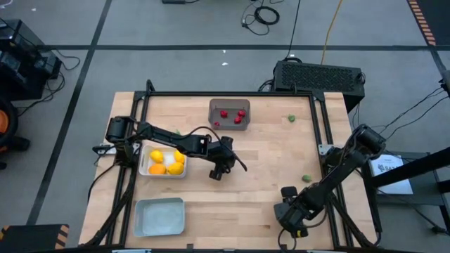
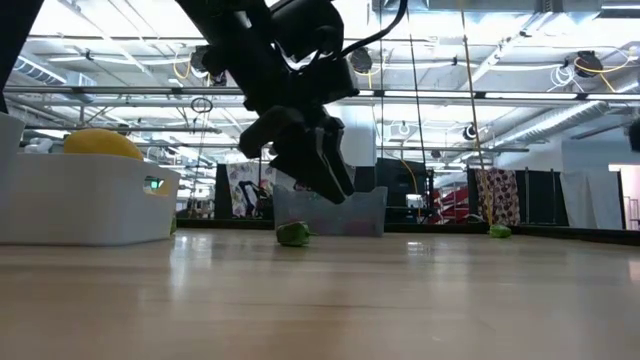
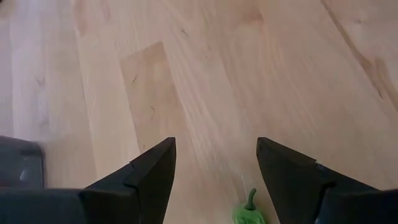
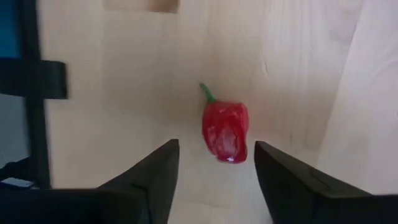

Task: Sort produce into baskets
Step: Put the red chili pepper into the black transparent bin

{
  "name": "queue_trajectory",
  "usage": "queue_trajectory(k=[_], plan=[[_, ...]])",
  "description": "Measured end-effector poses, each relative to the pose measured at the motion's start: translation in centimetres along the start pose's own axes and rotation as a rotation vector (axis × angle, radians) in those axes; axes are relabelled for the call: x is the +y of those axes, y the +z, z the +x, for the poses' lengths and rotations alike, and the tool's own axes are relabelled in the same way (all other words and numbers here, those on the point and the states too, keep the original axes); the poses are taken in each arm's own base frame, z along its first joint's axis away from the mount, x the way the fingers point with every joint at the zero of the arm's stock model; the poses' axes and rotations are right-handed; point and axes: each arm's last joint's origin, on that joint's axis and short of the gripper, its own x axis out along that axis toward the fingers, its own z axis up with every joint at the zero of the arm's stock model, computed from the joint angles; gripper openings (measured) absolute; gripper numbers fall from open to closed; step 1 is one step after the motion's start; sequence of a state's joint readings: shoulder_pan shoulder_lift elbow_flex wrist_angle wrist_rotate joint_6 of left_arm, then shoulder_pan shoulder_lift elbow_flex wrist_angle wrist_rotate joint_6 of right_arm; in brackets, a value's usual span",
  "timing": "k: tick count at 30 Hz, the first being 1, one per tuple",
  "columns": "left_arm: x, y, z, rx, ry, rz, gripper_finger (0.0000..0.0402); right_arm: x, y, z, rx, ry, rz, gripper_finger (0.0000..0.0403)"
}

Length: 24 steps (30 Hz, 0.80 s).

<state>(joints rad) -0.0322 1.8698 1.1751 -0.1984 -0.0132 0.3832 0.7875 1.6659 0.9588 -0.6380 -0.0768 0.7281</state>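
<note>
High view: a pale wooden tabletop (image 1: 260, 161) fills the centre of the frame. The dark grey translucent bin (image 1: 229, 114) at upper centre holds several small red pieces (image 1: 224, 113). The white tray (image 1: 162, 161) at centre left holds yellow-orange rounds (image 1: 157, 156). The light grey-blue tray (image 1: 159, 215) sits at lower left. One tiny green piece (image 1: 291, 119) lies at upper right, another green piece (image 1: 307, 178) at right of centre. The left gripper (image 1: 223, 164) hangs over bare wood just right of the white tray; the right gripper (image 1: 287, 192) is at lower right.

Low view: the left gripper (image 2: 318, 160) hangs in the upper centre, clear of the tabletop. A wrinkled green piece (image 2: 292, 234) lies just below it; another (image 2: 500, 231) lies far right. A yellow round (image 2: 102, 144) rises above the white tray's wall (image 2: 80, 200) at left.

Left wrist view: jaws open and empty; a small green stemmed pepper (image 3: 250, 211) sits at the bottom edge between them.

Right wrist view: jaws open and empty; a glossy red pepper (image 4: 224, 129) with a green stem lies on the wood at centre frame, just ahead of the gap.
</note>
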Motion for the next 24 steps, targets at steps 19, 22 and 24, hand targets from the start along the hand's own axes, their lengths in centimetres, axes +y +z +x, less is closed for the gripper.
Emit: queue_trajectory(k=[19,22,24], plan=[[0.0,0.0,0.0,0.002,-0.002,-0.001,0.0230,-0.7,0.5,1.4,0.038,-0.036,0.059,0.0134],[0.0,-0.1,0.0,0.010,-0.005,-0.003,0.0230,-1.0,0.8,0.9,0.044,0.002,0.046,0.0088],[-0.1,-0.3,-0.4,0.036,-0.015,-0.004,0.0230,-1.4,1.2,0.5,0.056,0.035,0.057,0.0063]])
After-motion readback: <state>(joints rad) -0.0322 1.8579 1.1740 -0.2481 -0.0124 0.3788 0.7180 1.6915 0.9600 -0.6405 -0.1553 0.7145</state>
